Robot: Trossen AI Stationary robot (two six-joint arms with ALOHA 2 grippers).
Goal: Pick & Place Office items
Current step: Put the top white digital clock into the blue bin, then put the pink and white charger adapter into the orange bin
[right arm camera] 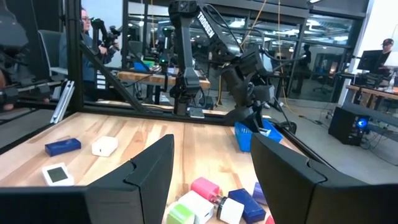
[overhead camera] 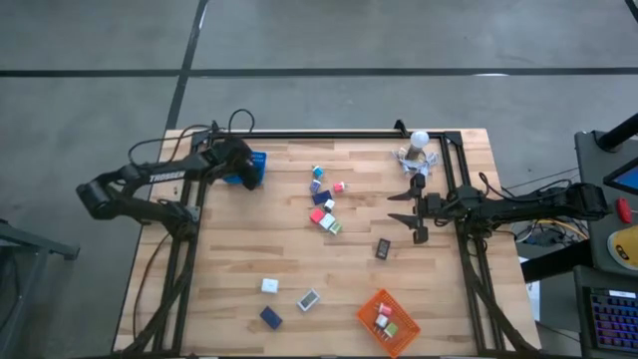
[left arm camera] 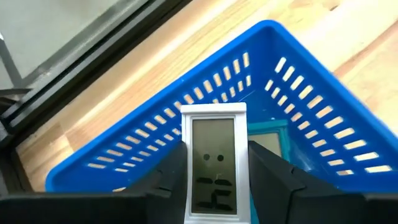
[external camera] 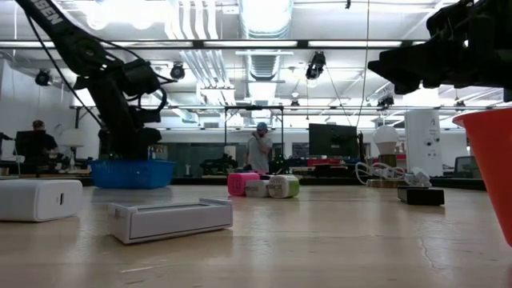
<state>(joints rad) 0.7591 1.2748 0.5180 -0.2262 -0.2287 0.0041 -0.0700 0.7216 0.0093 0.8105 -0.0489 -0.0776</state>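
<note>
Near edge: orange mesh basket [overhead camera: 387,321] at near right with a few small items in it; a white cube [overhead camera: 269,286], a white digital clock [overhead camera: 308,299] lying flat and a dark blue block [overhead camera: 270,317] loose at near left.

Mid-table: a dark grey block [overhead camera: 383,248] on its own, then the main cluster [overhead camera: 325,204] of pink, white, green and blue pieces. Right gripper [overhead camera: 416,213] hovers just right of it, jaws parted, holding nothing.

Far left: left gripper [left arm camera: 214,177] is clamped on a small white digital clock [left arm camera: 213,162] — pinched on its two long sides, directly over the blue mesh basket [left arm camera: 298,93], which already has a teal-framed item [left arm camera: 268,138] inside.

Handling, as I judge it: clock is light, rigid plastic, smooth sides so it could slip; screen face is the fragile part — current side grip is right.

Room: basket sits at the far-left corner beside the frame rail [overhead camera: 329,135]; open table to its right, white light bulb and coiled cord far right, well clear.
</note>
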